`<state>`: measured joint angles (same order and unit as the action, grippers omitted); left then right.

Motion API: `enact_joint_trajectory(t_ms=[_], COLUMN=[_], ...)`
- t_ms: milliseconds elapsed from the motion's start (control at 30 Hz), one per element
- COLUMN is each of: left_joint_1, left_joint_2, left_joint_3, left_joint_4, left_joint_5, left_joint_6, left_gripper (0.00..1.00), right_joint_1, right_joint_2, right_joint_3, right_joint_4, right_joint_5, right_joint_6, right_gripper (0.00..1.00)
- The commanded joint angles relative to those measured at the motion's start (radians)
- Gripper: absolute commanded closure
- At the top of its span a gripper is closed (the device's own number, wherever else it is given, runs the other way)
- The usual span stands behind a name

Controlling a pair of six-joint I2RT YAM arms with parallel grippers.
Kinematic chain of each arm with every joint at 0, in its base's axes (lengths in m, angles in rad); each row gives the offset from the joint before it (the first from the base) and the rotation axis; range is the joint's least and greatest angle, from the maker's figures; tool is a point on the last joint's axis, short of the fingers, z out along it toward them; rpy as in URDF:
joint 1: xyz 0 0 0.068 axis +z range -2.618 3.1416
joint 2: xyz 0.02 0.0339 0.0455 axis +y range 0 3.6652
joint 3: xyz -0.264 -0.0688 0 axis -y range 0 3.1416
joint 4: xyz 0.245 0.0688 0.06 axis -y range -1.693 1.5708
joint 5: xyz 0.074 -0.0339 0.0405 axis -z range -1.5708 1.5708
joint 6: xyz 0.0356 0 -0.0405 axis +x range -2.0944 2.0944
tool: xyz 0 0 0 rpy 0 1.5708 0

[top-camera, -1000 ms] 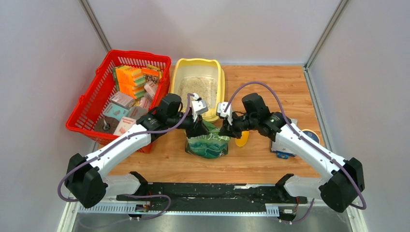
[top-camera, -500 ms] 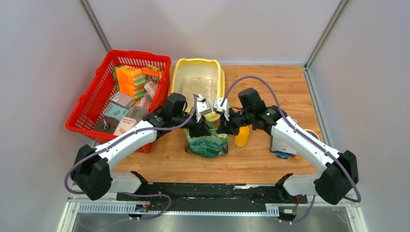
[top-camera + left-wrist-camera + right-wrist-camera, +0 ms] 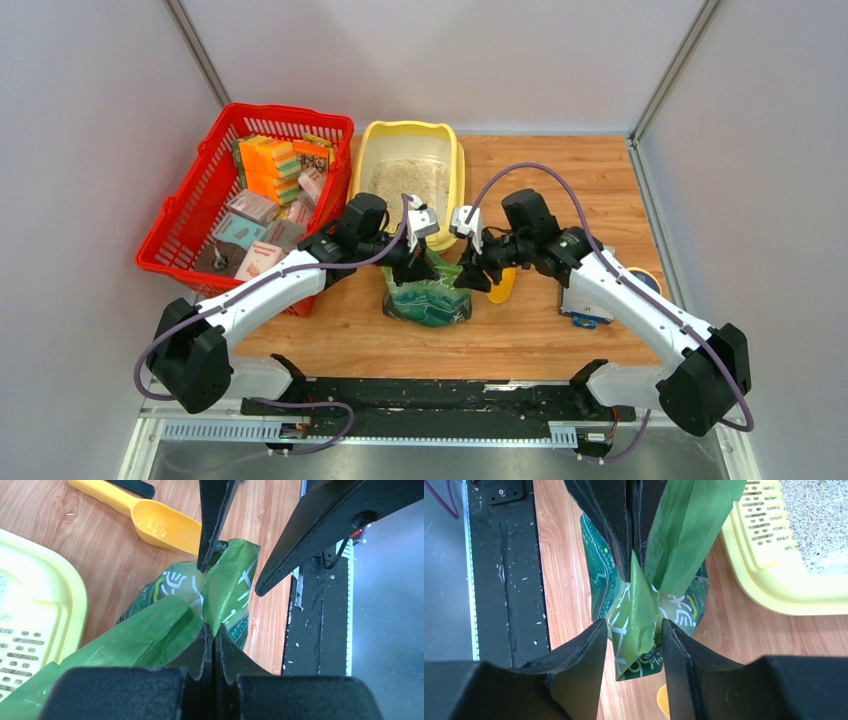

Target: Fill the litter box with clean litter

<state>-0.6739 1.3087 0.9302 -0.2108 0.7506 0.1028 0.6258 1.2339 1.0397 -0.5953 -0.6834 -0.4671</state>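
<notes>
- Jaws of the left gripper [image 3: 214, 636] are pressed together on one flap at the top edge of the green pouch [image 3: 227, 587]. This pinch keeps the bag standing upright on the wooden table [image 3: 560, 180].
- Jaws of the right gripper [image 3: 634, 626] stand apart, one on each side of the other flap, which rises between them. I judge they are placed so in order to close on it, so that the two arms can pull the mouth open or lift the bag together.
- Litter box [image 3: 457, 165] sits just behind the pouch, with its slotted lip toward the arms, so a pour would need only a short reach.
- Clean litter [image 3: 410, 185] covers the floor of the box in a pale layer. How much is in the pouch I cannot tell, since its mouth is folded.
- Yellow scoop [image 3: 500, 285] lies on the table just beside the pouch on the right, partly under the right arm. The red basket [image 3: 290, 112] of packets stands left of the box. Neither is held.
- One risk, I think: with only one flap gripped, the thin film may slip, or the bag may lean when raised.
</notes>
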Motion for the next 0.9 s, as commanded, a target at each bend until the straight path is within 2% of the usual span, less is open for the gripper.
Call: enact_joint_trajectory(t_ms=[0,100,133,167,200,233,267,333,367,600,700,767,833,867], left_joint_1=[0.002,0.013,0.014,0.016,0.016,0.014,0.014,0.004,-0.003,-0.035,-0.042,-0.044,-0.043,-0.042], left_joint_2=[-0.016,-0.026,-0.026,-0.028,-0.028,-0.028,-0.026,-0.017,-0.011,0.095,0.122,0.129,0.135,0.133], left_joint_3=[0.004,0.004,0.002,0.001,0.001,-0.002,-0.004,-0.005,-0.004,0.064,0.068,0.064,0.061,0.062], left_joint_4=[-0.001,-0.004,-0.007,-0.006,-0.004,0.002,0.026,0.051,0.071,0.131,0.145,0.178,0.183,0.173], left_joint_5=[0.023,0.021,0.024,0.029,0.044,0.077,0.094,0.113,0.115,0.15,0.158,0.17,0.176,0.17], left_joint_6=[-0.051,-0.06,-0.058,-0.057,-0.055,-0.052,-0.061,-0.066,-0.058,-0.068,-0.077,-0.098,-0.133,-0.132], left_gripper=[1.0,1.0,1.0,1.0,0.97,0.84,0.79,0.69,0.67,0.66,0.74,0.83,0.93,0.95], right_joint_1=[-0.003,-0.005,-0.005,-0.005,-0.005,-0.005,-0.006,-0.006,-0.006,-0.006,-0.006,-0.006,-0.009,-0.036], right_joint_2=[-0.01,-0.017,-0.017,-0.019,-0.022,-0.03,-0.033,-0.031,-0.021,-0.007,-0.005,-0.004,-0.008,-0.013], right_joint_3=[-0.018,-0.024,-0.023,-0.024,-0.027,-0.032,-0.035,-0.035,-0.027,-0.009,-0.01,-0.017,-0.006,0.003], right_joint_4=[0.029,0.046,0.048,0.054,0.057,0.074,0.084,0.103,0.103,0.115,0.109,0.111,0.089,0.075], right_joint_5=[0.002,0.007,0.008,0.016,0.019,0.025,0.036,0.033,0.03,0.021,0.021,0.03,0.05,0.076], right_joint_6=[-0.015,-0.015,-0.012,-0.011,-0.007,-0.004,0.002,0.018,0.025,0.085,0.096,0.111,0.125,0.134], right_gripper=[0.55,0.74,0.86,0.91,0.95,0.99,1.0,1.0,1.0,1.0,1.0,1.0,0.84,0.77])
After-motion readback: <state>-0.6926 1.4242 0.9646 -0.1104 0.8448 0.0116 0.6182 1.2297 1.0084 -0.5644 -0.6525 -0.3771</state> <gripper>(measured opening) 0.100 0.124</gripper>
